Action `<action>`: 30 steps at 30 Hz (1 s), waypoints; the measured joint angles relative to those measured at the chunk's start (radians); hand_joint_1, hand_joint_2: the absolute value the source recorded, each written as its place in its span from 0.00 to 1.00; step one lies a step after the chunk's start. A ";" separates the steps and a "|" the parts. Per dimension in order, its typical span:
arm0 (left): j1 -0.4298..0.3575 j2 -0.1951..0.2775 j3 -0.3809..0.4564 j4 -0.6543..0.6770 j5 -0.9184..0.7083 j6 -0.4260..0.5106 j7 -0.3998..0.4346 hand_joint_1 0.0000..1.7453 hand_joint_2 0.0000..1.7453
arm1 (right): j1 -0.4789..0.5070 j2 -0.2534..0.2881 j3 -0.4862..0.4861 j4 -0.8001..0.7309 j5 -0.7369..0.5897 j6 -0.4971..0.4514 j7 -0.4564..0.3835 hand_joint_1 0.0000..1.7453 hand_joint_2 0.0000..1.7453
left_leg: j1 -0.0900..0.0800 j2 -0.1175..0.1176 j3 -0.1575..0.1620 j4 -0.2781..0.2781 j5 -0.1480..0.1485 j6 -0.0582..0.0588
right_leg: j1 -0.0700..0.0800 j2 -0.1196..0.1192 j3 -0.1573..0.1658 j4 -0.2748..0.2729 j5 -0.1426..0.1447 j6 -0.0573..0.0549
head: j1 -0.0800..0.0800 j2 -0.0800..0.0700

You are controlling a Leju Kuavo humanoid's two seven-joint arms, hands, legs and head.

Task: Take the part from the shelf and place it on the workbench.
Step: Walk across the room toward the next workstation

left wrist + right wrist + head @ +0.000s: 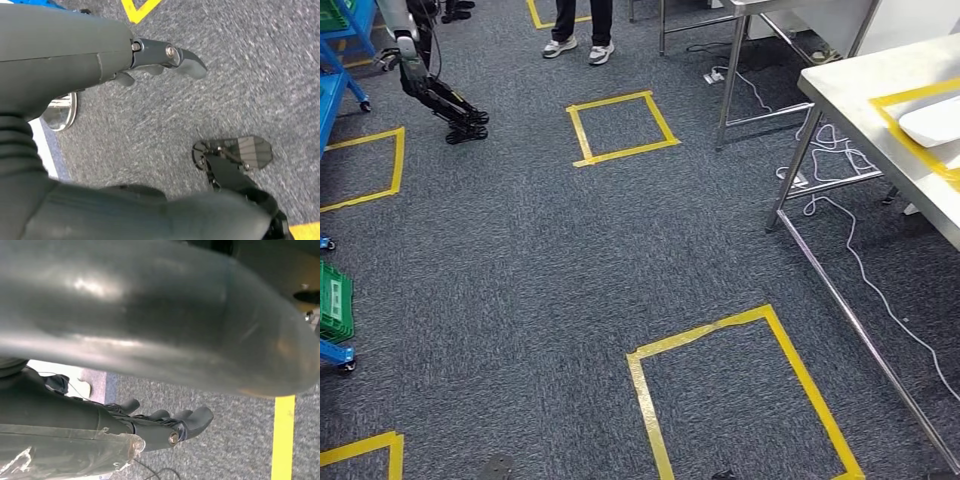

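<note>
Left hand point(166, 57) hangs over grey carpet point(509, 260), fingers apart, holding nothing. Right hand point(166, 425) likewise (thumb blurred). The workbench point(863, 110) stands near taped squares point(622, 128); I cannot tell where the part is.

From where I stand nothing here can be read: no words, numbers, labels or brand marks show on the carpet, the yellow tape, the counter or the robot's arms
</note>
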 joint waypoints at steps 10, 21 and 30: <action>-0.001 0.000 0.001 0.000 -0.002 0.001 0.000 0.00 0.00 | -0.001 0.000 0.000 0.000 0.006 -0.002 -0.001 0.00 0.00 | -0.007 0.001 -0.003 -0.001 -0.004 -0.005 | -0.003 -0.002 0.003 -0.006 -0.002 0.004 | 0.000 0.000; -0.001 0.000 0.001 0.000 -0.006 0.002 0.000 0.00 0.00 | -0.001 0.000 0.000 0.000 0.012 -0.002 -0.002 0.00 0.00 | -0.002 -0.018 0.023 -0.037 0.008 0.006 | -0.002 -0.016 -0.109 0.238 -0.108 0.029 | 0.010 0.000; 0.002 0.000 0.001 0.000 -0.006 0.002 0.000 0.00 0.00 | -0.003 0.000 0.000 0.000 0.013 -0.002 -0.002 0.00 0.00 | 0.003 -0.055 0.018 -0.043 0.018 -0.037 | 0.003 0.003 0.033 -0.044 0.017 -0.013 | 0.008 0.000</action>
